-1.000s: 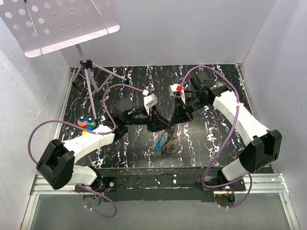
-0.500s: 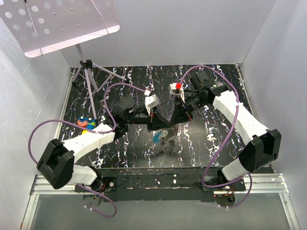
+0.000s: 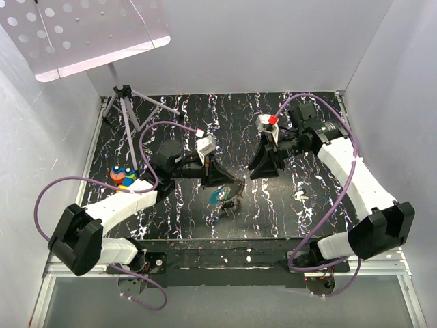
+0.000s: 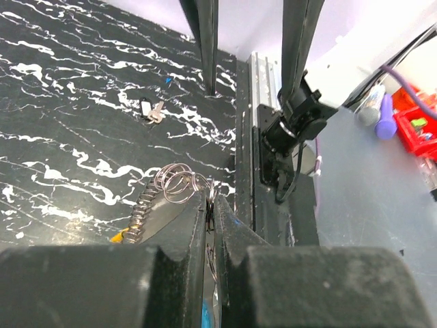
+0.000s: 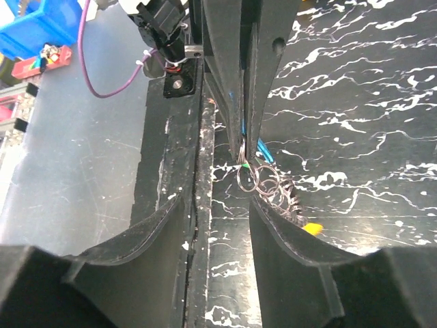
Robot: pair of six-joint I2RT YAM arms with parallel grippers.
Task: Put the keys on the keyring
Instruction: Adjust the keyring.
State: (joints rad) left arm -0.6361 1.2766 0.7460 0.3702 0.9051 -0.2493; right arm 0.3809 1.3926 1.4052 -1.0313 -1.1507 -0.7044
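Left gripper (image 4: 212, 205) pinched shut on the keyring (image 4: 179, 183), well above the table (image 3: 273, 219).
Right gripper (image 5: 216, 203) sits at its 2 o'clock in the top view, fingers part open, holding nothing. A teal piece hangs from the ring; a small loose key (image 4: 151, 111) lies well apart.

Top view: left arm extends toward 2 o'clock, with the left gripper (image 3: 233, 183) aimed at 4 o'clock, fingers (image 4: 186, 232) pressed almost together. Right gripper (image 3: 263, 173) aims at 8 o'clock, fingers (image 5: 147, 239) part open.
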